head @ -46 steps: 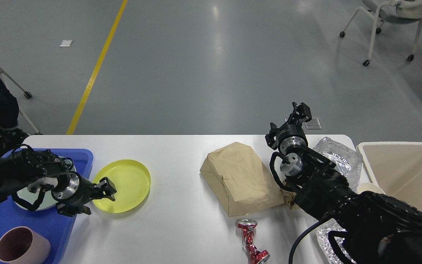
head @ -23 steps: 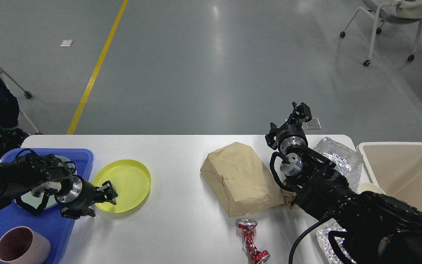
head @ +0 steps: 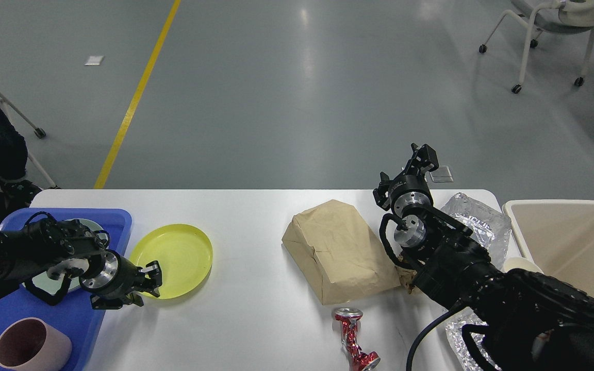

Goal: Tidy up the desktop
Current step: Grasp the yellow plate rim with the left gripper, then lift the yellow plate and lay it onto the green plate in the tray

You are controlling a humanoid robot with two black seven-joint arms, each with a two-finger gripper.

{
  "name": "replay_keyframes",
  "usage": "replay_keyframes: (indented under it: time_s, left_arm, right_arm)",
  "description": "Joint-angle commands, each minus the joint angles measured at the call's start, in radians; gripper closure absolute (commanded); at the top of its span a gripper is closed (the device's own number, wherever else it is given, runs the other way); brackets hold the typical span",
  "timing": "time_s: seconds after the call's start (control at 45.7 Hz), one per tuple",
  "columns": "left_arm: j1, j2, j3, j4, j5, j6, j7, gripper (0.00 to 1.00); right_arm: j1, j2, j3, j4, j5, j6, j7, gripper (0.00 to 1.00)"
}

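The white tabletop (head: 256, 216) is filling the lower half of the view, spanning nearly its whole width. A beige bin (head: 575, 242) is standing just off its right end, and a blue tray (head: 116, 219) is sitting on its left end, carrying a pink cup (head: 29, 353). A brown paper bag (head: 338, 250) is lying right of centre, with crumpled foil (head: 475, 219) beyond the right arm. A yellow plate (head: 178, 257) is resting beside the tray. The left claw (head: 148, 281) is hovering spread at the plate's near-left rim; contact cannot be told. The right claw (head: 423, 157) is pointing away above the far edge, its fingers too dark to tell. A crushed red can (head: 351, 337) is lying near the front edge.
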Motion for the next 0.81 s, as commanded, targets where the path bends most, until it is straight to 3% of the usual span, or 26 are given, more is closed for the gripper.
replay_keyframes:
  time_s: [0.0, 0.088, 0.328, 0.569, 0.788]
  left_arm:
    - [-0.001, -0.002, -0.003, 0.0, 0.001, -0.005, 0.042, 0.84]
    - [-0.001, -0.004, -0.009, 0.0, 0.001, -0.008, 0.068, 0.88]
    - [-0.001, -0.004, -0.007, 0.0, 0.002, -0.052, 0.071, 1.0]
    - [-0.025, 0.002, -0.006, 0.0, 0.006, -0.098, 0.071, 1.0]
    - [-0.139, 0.033, 0.005, -0.002, 0.015, -0.186, 0.074, 1.0]
  right_arm:
    - [0.0, -0.001, 0.0, 0.0, 0.0, 0.0, 0.0, 0.0]
    - [0.0, -0.001, 0.0, 0.0, 0.0, 0.0, 0.0, 0.0]
    - [0.0, 0.001, 0.0, 0.0, 0.0, 0.0, 0.0, 0.0]
    - [0.0, -0.001, 0.0, 0.0, 0.0, 0.0, 0.0, 0.0]
    - [0.0, -0.001, 0.0, 0.0, 0.0, 0.0, 0.0, 0.0]
